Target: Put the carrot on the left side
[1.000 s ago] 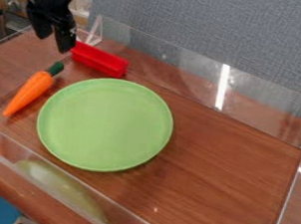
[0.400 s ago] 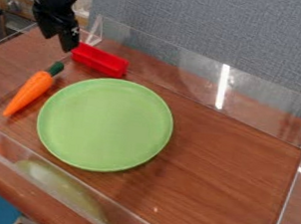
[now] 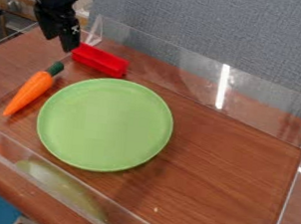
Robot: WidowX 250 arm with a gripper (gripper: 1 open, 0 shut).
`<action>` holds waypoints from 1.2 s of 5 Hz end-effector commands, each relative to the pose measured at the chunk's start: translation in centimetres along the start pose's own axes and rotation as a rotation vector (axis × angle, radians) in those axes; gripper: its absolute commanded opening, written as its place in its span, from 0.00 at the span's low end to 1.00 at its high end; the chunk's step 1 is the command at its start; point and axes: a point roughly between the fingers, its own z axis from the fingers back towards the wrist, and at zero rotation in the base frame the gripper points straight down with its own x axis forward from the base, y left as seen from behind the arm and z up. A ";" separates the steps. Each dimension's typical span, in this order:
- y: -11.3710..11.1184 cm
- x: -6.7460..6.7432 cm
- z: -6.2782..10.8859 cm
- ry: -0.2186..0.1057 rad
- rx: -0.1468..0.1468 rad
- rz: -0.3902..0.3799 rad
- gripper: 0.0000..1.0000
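Carrot: the orange carrot (image 3: 31, 92) lies on the brown surface (image 3: 222, 161), left of the green plate (image 3: 105, 125) and just beside it, stub top pointing to the far side, tip to the near left.
Jaws: the jaws (image 3: 60, 40) stand close together over the far left, with nothing seen between them; the carrot is out of their hold.
Red block: the red block (image 3: 100, 60) lies beyond the plate, its left end close by the jaws; whether they touch cannot be told.
Step in hand: most likely the approach to the carrot, before any grasp.
Next move: probably bring the jaws nearer to the viewer, open them, line them up across the carrot's body, then lower and close.
Left side: the carrot already lies in the left part of the surface, so the move may be a short one farther left; the exact spot wanted cannot be told.
Risk: a low path could nudge the block or catch the plate's rim.
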 end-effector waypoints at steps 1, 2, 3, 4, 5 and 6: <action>1.0 0.0 4.1 -0.056 0.053 0.001 0.00; 1.0 -0.8 4.0 -0.062 0.035 0.044 1.00; 0.6 -1.4 3.5 -0.063 0.024 0.086 1.00; -0.2 -1.1 4.7 -0.071 0.032 0.080 1.00; -1.1 -0.8 5.7 -0.062 0.027 0.065 1.00; -1.7 -0.5 5.9 -0.046 0.024 0.026 1.00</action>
